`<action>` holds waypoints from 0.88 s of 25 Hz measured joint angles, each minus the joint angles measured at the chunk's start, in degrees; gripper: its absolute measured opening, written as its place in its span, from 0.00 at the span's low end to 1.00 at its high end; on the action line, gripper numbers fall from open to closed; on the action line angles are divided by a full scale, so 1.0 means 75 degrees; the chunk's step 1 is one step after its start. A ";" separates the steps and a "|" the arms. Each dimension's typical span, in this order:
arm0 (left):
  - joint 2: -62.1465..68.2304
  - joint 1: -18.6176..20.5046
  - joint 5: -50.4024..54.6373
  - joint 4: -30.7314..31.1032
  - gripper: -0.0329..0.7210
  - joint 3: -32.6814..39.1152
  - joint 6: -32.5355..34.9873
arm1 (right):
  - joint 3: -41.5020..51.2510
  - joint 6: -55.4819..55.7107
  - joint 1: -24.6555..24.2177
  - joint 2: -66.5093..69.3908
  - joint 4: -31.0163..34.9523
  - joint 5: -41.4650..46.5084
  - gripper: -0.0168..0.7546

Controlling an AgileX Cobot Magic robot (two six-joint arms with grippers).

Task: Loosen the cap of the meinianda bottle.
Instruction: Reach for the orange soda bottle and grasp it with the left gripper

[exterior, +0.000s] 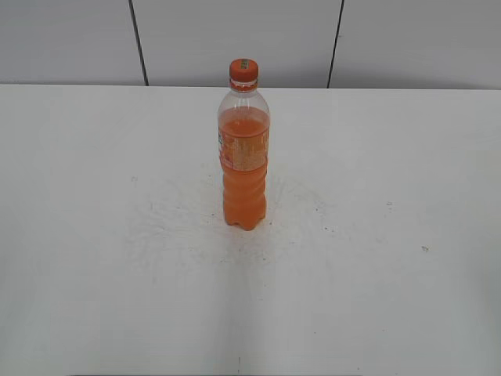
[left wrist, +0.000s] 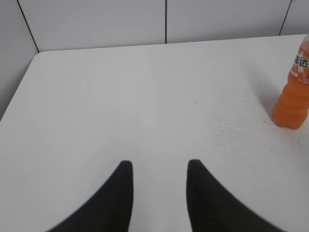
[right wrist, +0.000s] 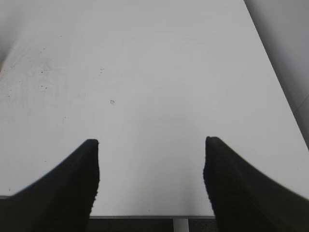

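Note:
The meinianda bottle [exterior: 244,157] stands upright in the middle of the white table [exterior: 94,235], with orange drink, a label band and a ribbed waist. Its small orange cap [exterior: 243,72] sits on top. The bottle's lower part also shows at the right edge of the left wrist view [left wrist: 293,92]; the cap is cut off there. My left gripper [left wrist: 159,166] is open and empty over bare table, well left of the bottle. My right gripper [right wrist: 152,145] is open and empty above the table's near edge. Neither gripper shows in the exterior view.
The table top is scuffed with dark specks around the bottle [exterior: 196,227]. A grey panelled wall [exterior: 235,39] runs behind the table. The table's front edge [right wrist: 145,217] and right edge show in the right wrist view.

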 joint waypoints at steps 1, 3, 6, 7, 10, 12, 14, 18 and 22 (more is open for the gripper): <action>0.0000 0.0000 0.0000 0.0000 0.36 0.0000 0.0000 | 0.0000 0.0000 0.0000 0.0000 0.0000 0.0000 0.68; 0.0000 0.0000 0.0000 0.0000 0.36 0.0000 0.0000 | 0.0000 0.0000 0.0000 0.0000 0.0000 0.0000 0.68; 0.0000 0.0000 0.0000 0.0000 0.36 0.0000 0.0000 | 0.0000 0.0000 0.0000 0.0000 0.0000 0.0000 0.68; 0.0000 0.0000 0.0000 0.0000 0.36 0.0000 0.0000 | 0.0000 0.0000 0.0000 0.0000 0.0000 0.0000 0.68; 0.0000 0.0000 0.0000 0.0000 0.36 0.0000 0.0000 | 0.0000 0.0000 0.0000 0.0000 0.0000 0.0000 0.68; 0.0000 0.0000 0.0000 0.0000 0.36 0.0000 0.0000 | 0.0000 0.0000 0.0000 0.0000 0.0000 0.0000 0.68; 0.0000 0.0000 0.0000 0.0000 0.36 0.0000 0.0000 | 0.0000 0.0000 0.0000 0.0000 0.0000 0.0000 0.68; 0.0000 0.0000 0.0000 0.0000 0.36 0.0000 0.0000 | 0.0000 0.0000 0.0000 0.0000 0.0000 0.0000 0.68; 0.0000 0.0000 0.0000 0.0000 0.36 0.0000 0.0000 | 0.0000 0.0000 0.0000 0.0000 0.0000 0.0000 0.68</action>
